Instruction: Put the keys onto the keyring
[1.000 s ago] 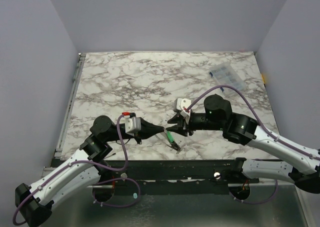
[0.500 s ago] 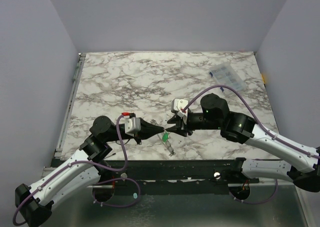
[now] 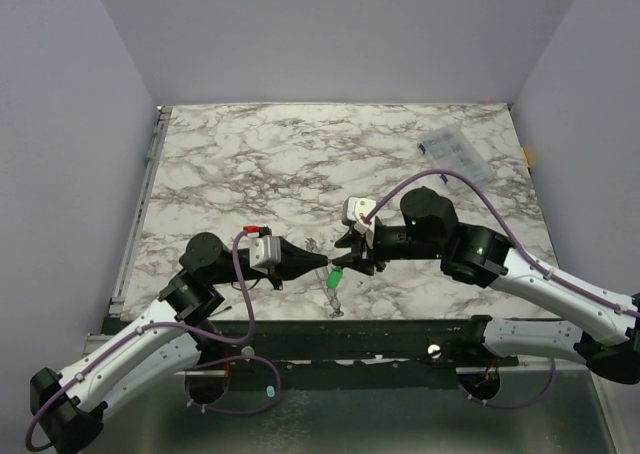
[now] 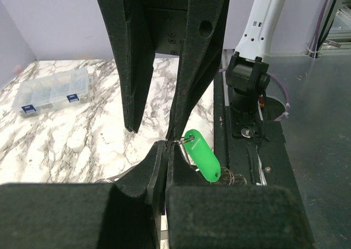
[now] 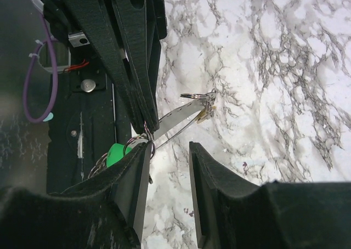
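Marbled table (image 3: 250, 154), left end effector (image 4: 164, 148) pinched on the keyring (image 4: 185, 141) — green key (image 4: 203, 162) dangling, right end effector (image 5: 169, 146) narrowly parted.

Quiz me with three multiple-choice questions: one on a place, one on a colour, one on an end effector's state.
1. The clear plastic box lies: A near left corner; B far right of the table; C between the arms.
2. The key hanging off the keyring in the left end effector is: A red; B blue; C green.
3. The right end effector is: A open; B shut on the box; C shut on the key.
B, it sits there; C, green head; A, fingers apart.
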Robot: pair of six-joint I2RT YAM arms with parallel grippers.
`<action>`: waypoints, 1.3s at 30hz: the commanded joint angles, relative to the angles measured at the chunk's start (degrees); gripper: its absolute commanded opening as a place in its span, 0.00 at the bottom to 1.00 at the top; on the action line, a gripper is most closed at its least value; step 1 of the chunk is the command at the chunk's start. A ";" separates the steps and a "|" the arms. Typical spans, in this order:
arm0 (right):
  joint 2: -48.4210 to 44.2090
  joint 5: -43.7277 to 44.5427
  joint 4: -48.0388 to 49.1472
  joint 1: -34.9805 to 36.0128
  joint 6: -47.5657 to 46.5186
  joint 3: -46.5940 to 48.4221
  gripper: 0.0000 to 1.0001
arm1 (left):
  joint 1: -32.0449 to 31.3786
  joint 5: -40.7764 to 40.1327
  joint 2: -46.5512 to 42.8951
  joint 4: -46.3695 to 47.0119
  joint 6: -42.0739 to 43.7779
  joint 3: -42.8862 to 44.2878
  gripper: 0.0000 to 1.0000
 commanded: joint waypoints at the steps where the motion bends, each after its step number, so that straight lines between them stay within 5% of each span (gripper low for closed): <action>1: 0.88 -1.79 -0.20 0.44 1.03 -1.40 0.43 | 0.05 -0.24 -1.06 2.48 -0.20 -0.04 0.00; 13: 2.45 -0.32 5.20 0.44 2.15 -4.14 0.42 | 0.04 -1.25 -3.38 11.21 -7.66 -1.73 0.00; 29: -6.78 8.61 3.68 0.44 2.38 -3.82 0.42 | 1.04 -1.72 -2.65 9.97 -6.07 -2.21 0.00; 39: -4.66 -3.79 3.70 0.45 3.44 -3.63 0.49 | 1.36 -1.41 -2.11 9.73 -6.14 -2.13 0.00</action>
